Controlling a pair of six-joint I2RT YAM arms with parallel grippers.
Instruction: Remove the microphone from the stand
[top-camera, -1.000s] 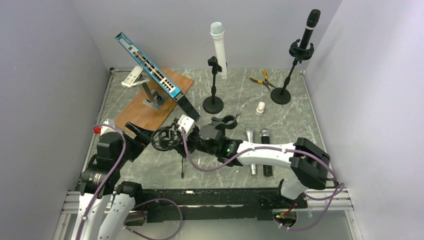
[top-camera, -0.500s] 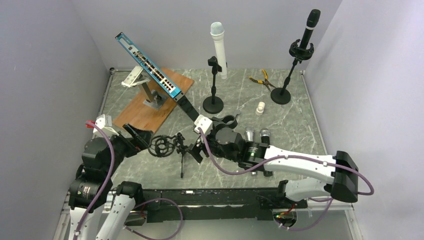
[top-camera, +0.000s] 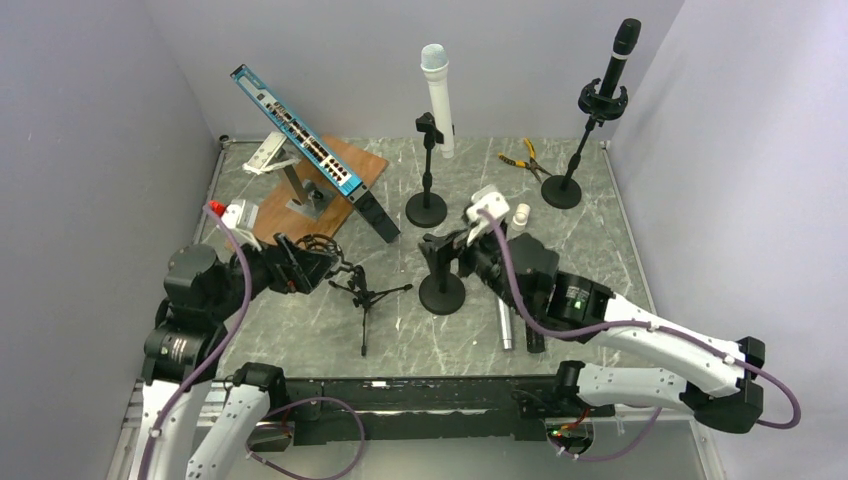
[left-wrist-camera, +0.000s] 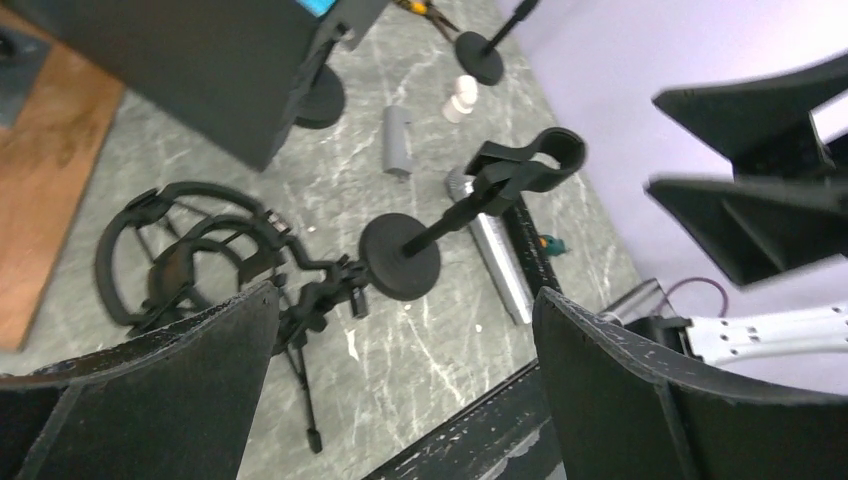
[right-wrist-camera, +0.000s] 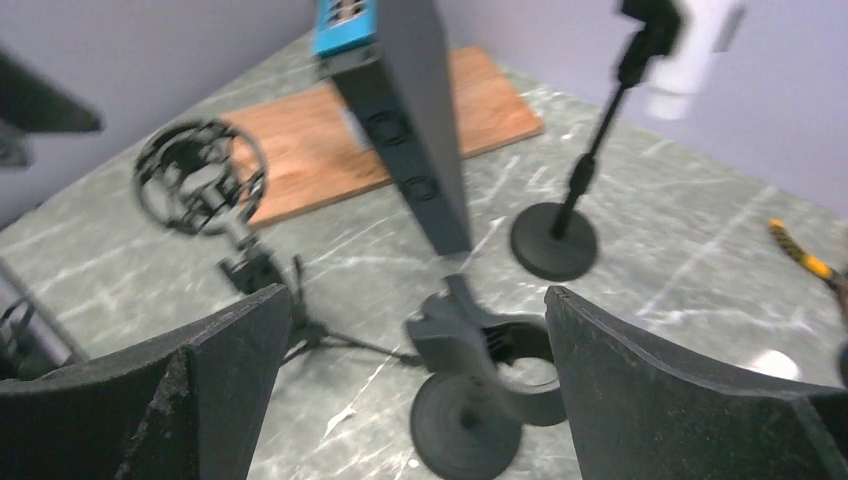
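Lowest in the frame, two loose microphones (top-camera: 506, 330) lie mostly hidden under the right arm (top-camera: 640, 335). Left gripper (left-wrist-camera: 408, 300) and right gripper (right-wrist-camera: 418, 295) both gape, empty. Upper centre, a white microphone (top-camera: 437, 95) stands beside a short stand (top-camera: 427, 205), clip contact unclear; upper right, a black microphone (top-camera: 621, 50) sits clipped in a tall stand (top-camera: 580, 150).

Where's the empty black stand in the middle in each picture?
Top external: stand near the centre.
Left wrist: stand in the centre, seen tilted.
Right wrist: stand at bottom middle, blurred.
Shared landmark: ring mount, left of the stand in all three.
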